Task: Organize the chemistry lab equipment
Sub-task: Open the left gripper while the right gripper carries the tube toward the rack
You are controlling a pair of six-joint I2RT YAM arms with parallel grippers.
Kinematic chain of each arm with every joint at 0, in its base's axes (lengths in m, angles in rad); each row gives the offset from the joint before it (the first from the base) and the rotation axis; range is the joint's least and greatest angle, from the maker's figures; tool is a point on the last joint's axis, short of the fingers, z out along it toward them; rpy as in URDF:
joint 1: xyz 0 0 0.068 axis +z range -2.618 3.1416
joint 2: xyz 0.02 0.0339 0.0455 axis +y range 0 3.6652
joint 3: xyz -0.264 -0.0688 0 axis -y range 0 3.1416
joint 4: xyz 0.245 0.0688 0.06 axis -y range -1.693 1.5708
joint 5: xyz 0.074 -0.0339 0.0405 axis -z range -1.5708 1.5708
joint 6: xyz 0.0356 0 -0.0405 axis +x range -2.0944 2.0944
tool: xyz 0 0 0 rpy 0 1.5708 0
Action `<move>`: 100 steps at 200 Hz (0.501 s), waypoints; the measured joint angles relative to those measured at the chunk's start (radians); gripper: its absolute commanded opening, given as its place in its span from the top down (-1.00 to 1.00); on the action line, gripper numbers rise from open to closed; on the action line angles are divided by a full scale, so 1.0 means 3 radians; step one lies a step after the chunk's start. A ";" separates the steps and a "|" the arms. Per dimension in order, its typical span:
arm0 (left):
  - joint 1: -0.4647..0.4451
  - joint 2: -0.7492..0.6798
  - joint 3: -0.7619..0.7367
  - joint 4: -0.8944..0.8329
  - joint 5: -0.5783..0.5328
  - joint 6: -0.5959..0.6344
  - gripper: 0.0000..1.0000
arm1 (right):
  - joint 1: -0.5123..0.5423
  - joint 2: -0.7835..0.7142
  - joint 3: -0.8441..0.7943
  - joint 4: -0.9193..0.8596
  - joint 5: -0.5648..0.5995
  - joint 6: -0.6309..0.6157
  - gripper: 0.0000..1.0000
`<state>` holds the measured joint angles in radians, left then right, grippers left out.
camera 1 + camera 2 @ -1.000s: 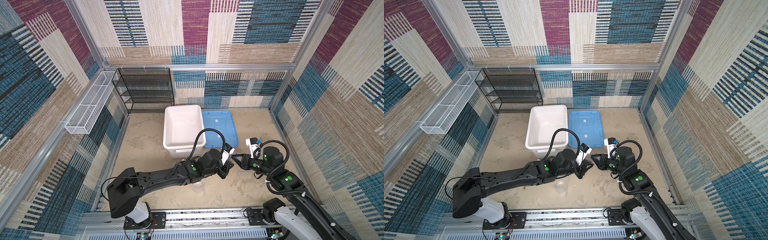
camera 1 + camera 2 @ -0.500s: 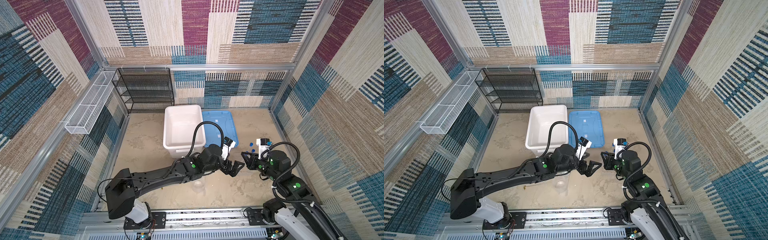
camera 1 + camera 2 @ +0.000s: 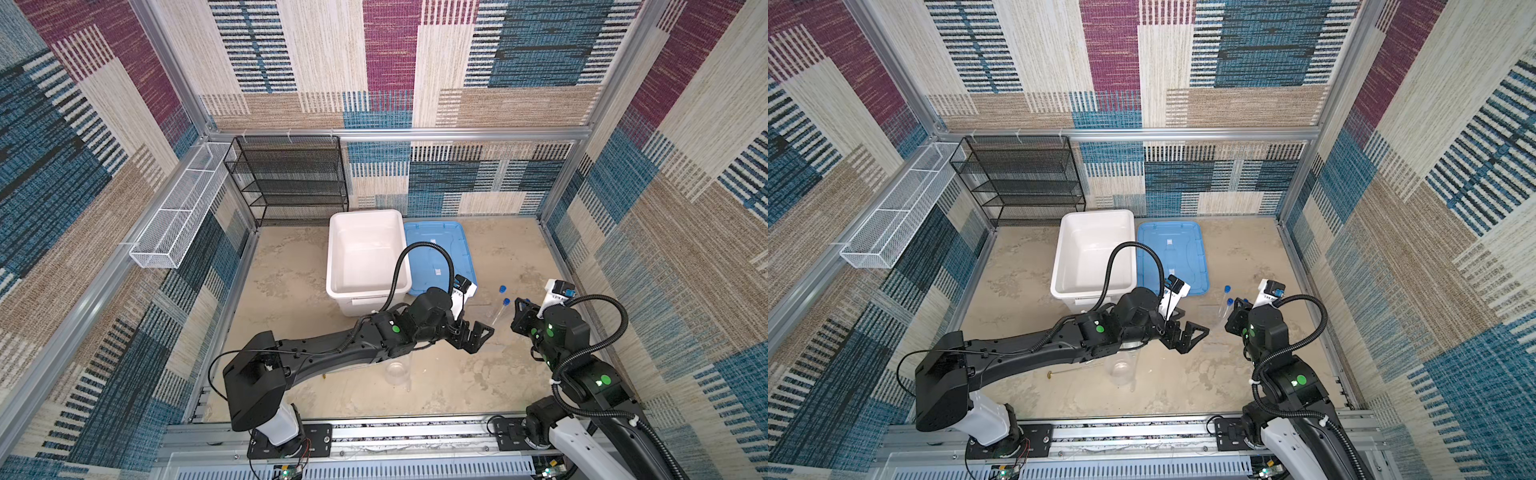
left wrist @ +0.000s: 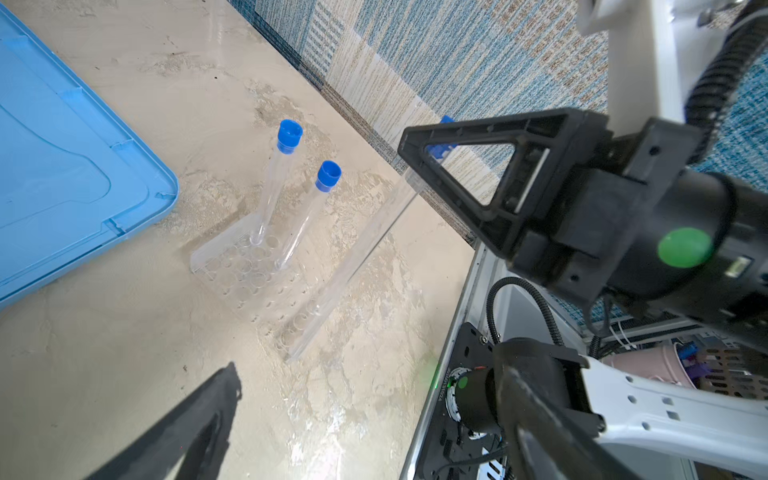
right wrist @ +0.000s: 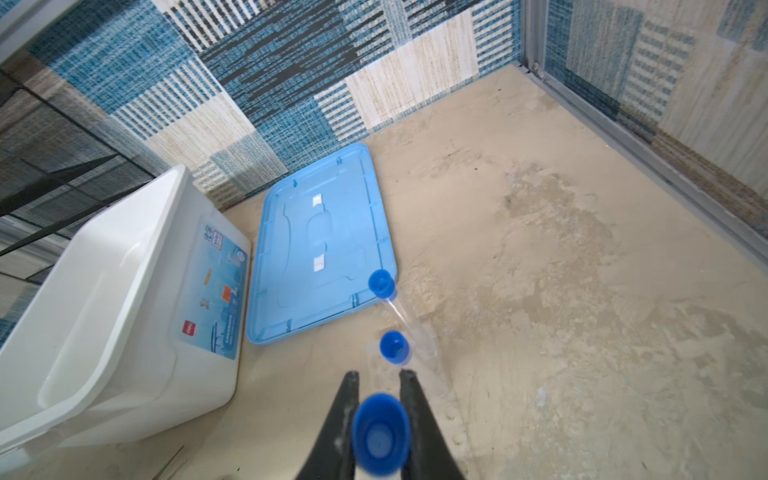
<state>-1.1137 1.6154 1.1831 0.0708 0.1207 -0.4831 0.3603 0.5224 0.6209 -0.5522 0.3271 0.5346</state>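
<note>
Top views: clear tube rack (image 3: 484, 328) barely visible

You find open floor (image 3: 519, 249) right of the blue lid (image 3: 436, 249), while two upright test tubes (image 4: 270, 191) in the clear rack (image 4: 249, 270) block the middle.

A white bin (image 3: 365, 253) stands open on the sandy floor (image 3: 511, 249), well off to the claw's left in both top views, with a printed label on its side (seen from the right wrist). A blue lid (image 3: 1173, 253) lies flat just beside it, nearer the claw. Beyond them a black mesh shelf (image 3: 291, 178) stands against the back wall, and a white wire basket (image 3: 178, 216) hangs further left.
</note>
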 measured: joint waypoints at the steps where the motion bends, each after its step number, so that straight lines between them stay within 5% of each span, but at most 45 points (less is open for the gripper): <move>1: 0.0000 0.0003 0.0004 -0.0005 0.0000 0.0000 -0.98 | 0.0000 0.0009 0.0000 0.0000 0.0005 0.0000 0.70; 100: 0.0045 0.0781 0.0657 -0.0538 -0.0088 0.0003 -0.92 | 0.0001 0.0285 -0.0053 -0.0031 0.0504 0.0047 0.71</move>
<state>-1.1004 1.8496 1.3804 -0.0906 0.0944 -0.4824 0.3607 0.6079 0.6048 -0.5613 0.4782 0.5488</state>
